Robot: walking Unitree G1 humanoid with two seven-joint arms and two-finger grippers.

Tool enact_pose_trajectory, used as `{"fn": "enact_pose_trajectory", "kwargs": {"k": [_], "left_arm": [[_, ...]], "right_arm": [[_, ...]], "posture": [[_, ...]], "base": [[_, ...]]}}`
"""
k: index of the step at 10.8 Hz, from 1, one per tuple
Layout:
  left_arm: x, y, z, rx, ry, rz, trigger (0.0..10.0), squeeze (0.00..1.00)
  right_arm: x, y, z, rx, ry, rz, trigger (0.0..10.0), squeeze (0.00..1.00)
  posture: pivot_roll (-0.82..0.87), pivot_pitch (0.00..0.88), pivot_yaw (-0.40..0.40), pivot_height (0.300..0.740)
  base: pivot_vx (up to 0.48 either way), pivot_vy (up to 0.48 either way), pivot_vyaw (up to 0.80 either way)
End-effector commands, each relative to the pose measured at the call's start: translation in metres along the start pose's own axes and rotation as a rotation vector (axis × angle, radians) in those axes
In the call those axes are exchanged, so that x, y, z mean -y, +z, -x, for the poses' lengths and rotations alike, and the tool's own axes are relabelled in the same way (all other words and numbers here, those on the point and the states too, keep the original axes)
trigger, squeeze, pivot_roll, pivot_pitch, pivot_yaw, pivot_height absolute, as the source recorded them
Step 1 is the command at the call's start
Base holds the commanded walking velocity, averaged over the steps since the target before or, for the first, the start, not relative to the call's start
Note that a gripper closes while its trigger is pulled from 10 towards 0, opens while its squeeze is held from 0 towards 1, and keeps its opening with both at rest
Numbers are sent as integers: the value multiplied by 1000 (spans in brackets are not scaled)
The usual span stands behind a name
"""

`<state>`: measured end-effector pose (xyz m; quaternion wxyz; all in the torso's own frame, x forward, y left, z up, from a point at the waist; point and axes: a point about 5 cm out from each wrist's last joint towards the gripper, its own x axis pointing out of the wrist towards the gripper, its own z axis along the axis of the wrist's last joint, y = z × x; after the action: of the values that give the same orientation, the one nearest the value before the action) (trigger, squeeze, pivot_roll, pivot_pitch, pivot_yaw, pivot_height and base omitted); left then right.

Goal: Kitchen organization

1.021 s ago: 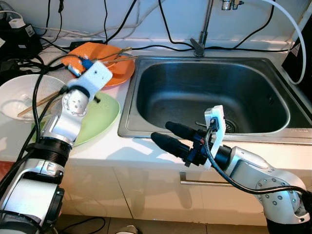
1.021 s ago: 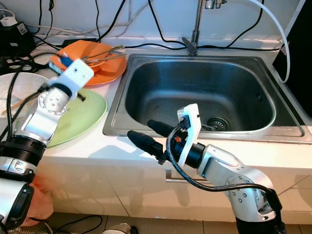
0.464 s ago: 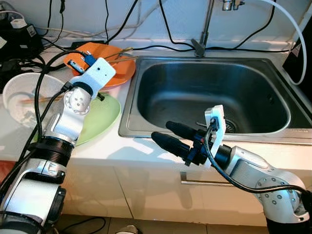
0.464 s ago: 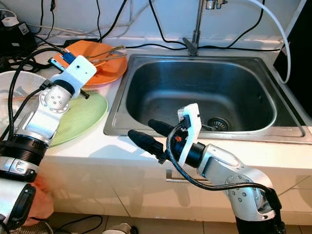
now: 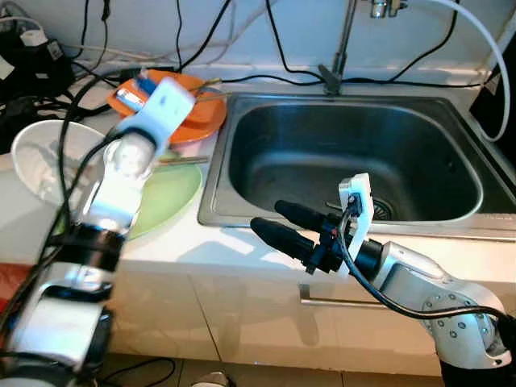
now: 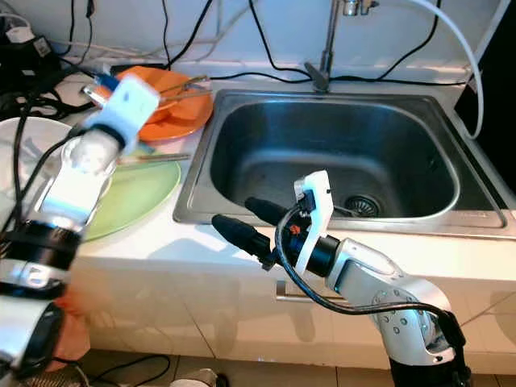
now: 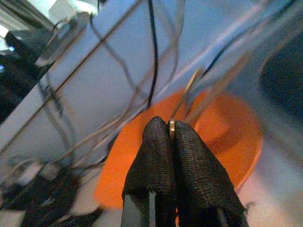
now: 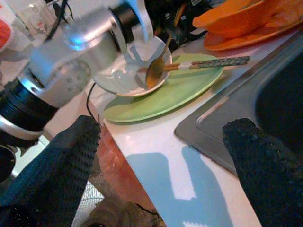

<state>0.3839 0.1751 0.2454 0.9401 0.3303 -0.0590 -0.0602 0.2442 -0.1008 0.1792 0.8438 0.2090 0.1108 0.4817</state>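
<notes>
— White counter [image 5: 234,242], steel sink [image 5: 347,153]: where is the left hand [image 7: 169,137] seen?
— Over the orange plate [image 5: 193,113] at the back edge, pinched on a spoon [image 7: 182,99].
— And the right hand [image 5: 278,223]?
— Spread wide at the sink's front rim.

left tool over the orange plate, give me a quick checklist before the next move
1. Left tool shut on a spoon's thin handle: ok.
2. Left tool positioned above the orange plate: ok.
3. Second utensil in the grip: none seen.
4. Chopsticks resting on the green plate, not grasped: ok.
5. Right tool open, idle at the sink front edge: ok.
6. Cables behind the plate clear of the left arm: cannot tell.
</notes>
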Motion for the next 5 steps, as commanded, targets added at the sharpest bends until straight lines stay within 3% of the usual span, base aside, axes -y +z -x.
{"fn": "enact_pose_trajectory", "kwargs": {"k": [1, 5], "left_arm": [[-6, 15, -2, 44, -8, 56, 0, 0], [-2, 32, -1, 86, -75, 159, 0, 0]], "right_arm": [[0, 4, -2, 8, 10, 14, 10000, 0], [3, 5, -3, 16, 4, 15, 10000, 0]], "posture": [[110, 8, 41, 740], [109, 0, 45, 740]], "base": [[0, 0, 0], [0, 0, 0]]}}
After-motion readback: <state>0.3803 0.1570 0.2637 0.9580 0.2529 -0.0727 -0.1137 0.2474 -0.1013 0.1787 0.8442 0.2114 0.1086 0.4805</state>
